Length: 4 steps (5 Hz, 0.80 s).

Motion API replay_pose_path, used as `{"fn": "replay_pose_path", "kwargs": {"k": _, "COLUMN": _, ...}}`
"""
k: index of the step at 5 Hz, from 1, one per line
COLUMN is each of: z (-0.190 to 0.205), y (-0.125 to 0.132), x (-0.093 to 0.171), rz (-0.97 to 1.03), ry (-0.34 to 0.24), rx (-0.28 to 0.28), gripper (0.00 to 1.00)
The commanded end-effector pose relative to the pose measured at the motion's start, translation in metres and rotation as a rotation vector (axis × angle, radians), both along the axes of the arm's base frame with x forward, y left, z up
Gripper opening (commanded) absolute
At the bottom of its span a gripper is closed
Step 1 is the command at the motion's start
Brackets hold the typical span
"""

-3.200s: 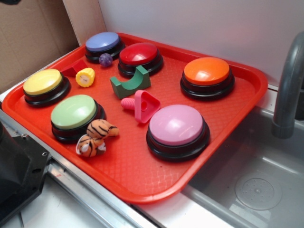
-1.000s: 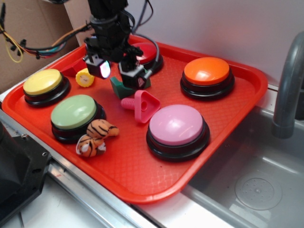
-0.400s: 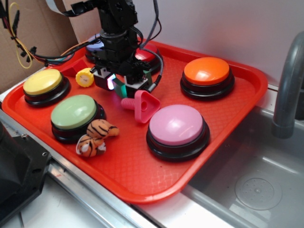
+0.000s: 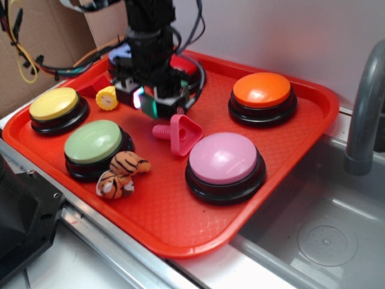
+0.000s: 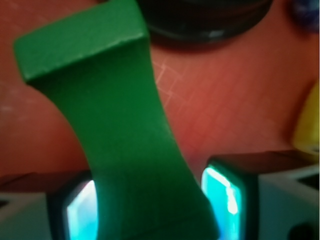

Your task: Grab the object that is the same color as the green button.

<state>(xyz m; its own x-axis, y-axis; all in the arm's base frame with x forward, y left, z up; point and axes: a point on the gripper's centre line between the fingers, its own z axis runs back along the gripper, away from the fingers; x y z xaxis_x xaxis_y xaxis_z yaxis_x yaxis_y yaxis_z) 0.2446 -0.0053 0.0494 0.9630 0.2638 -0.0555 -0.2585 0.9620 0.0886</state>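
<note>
The object, a small dark green arched block [image 5: 115, 125], is held just off the red tray [image 4: 180, 244] between my gripper's [image 5: 150, 195] two glowing teal pads [image 5: 222, 192]. The left pad touches it and the right pad meets its lower edge. In the exterior view my gripper [image 4: 150, 102] stands low over the block, and only a green sliver [image 4: 149, 109] shows beneath it. The pale-green dome button [image 4: 93, 141] sits at the tray's front left, apart from the gripper.
A pink toy screw [image 4: 177, 133] lies just in front of the gripper. Yellow [image 4: 54, 103], pink [image 4: 224, 159], orange [image 4: 262, 90] and red [image 4: 187, 65] buttons ring the tray. A tiger toy [image 4: 120, 174] and a small yellow piece [image 4: 108, 97] lie nearby. A sink [image 4: 319, 229] and faucet [image 4: 364, 108] are at the right.
The arm came in over the tray and dropped onto the green block. Since 0.4 s ago the fingers have closed in around it, hiding most of it.
</note>
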Motion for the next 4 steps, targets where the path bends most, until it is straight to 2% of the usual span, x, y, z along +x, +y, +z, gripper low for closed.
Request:
{"fn": "replay_pose_path", "kwargs": {"k": 1, "z": 0.096, "y": -0.009, "x": -0.01, "rz": -0.114, "ry": -0.154, "rx": -0.05, "gripper": 0.0}}
{"fn": "replay_pose_path", "kwargs": {"k": 2, "z": 0.126, "y": -0.008, "x": -0.029, "rz": -0.13, "ry": -0.227, "rx": -0.067, "gripper": 0.0}}
{"fn": "replay_pose_path", "kwargs": {"k": 3, "z": 0.141, "y": -0.001, "x": -0.042, "rz": -0.075, "ry": -0.301, "rx": -0.044, "gripper": 0.0}}
{"fn": "replay_pose_path", "kwargs": {"k": 4, "z": 0.136, "y": -0.001, "x": -0.046, "rz": 0.022, "ry": -0.288, "rx": -0.048, "gripper": 0.0}}
